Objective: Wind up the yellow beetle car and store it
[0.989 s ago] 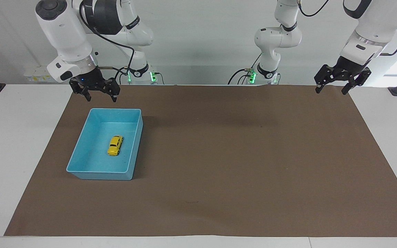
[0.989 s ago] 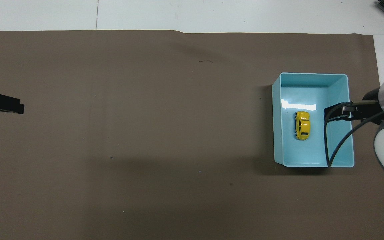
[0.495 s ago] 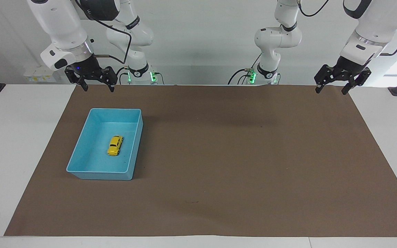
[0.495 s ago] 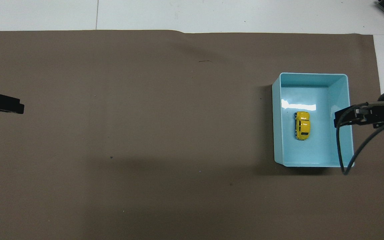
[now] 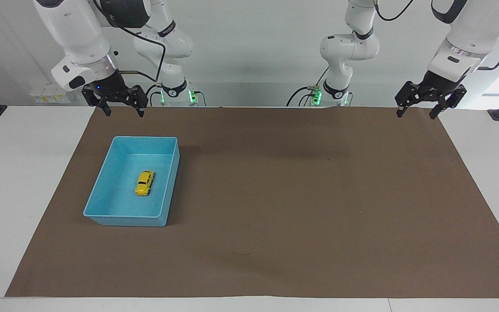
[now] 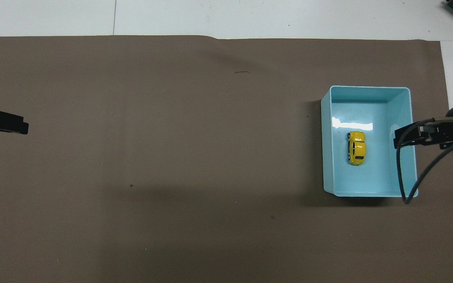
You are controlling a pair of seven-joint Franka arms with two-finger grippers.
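We see a white surface [image 5: 24, 182] with a wide brown mat [image 5: 301, 203] spread over most of it, and a pale plain wall above the end where the two robot bases stand. Green lights glow at the foot of each base. No writing or brand mark on anything here can be read.

On the mat, toward the right arm's end of the surface, sits a light blue bin [image 5: 169, 190], open at the top. The yellow beetle car [image 5: 144, 183] lies on the bin's floor, on its wheels, near the middle and touching none of the walls; from overhead its length runs along the bin's longer side [image 6: 356, 147].

The right claw [image 5: 121, 112] hangs in the air over the bin and well above the car. Its two fingers are spread apart and hold nothing. In the overhead view it overlaps the bin's outer wall [image 6: 401, 139].

The left claw [image 5: 420, 112] waits over the mat's side at the left arm's end, well apart from bin and car, fingers likewise spread wide and empty.
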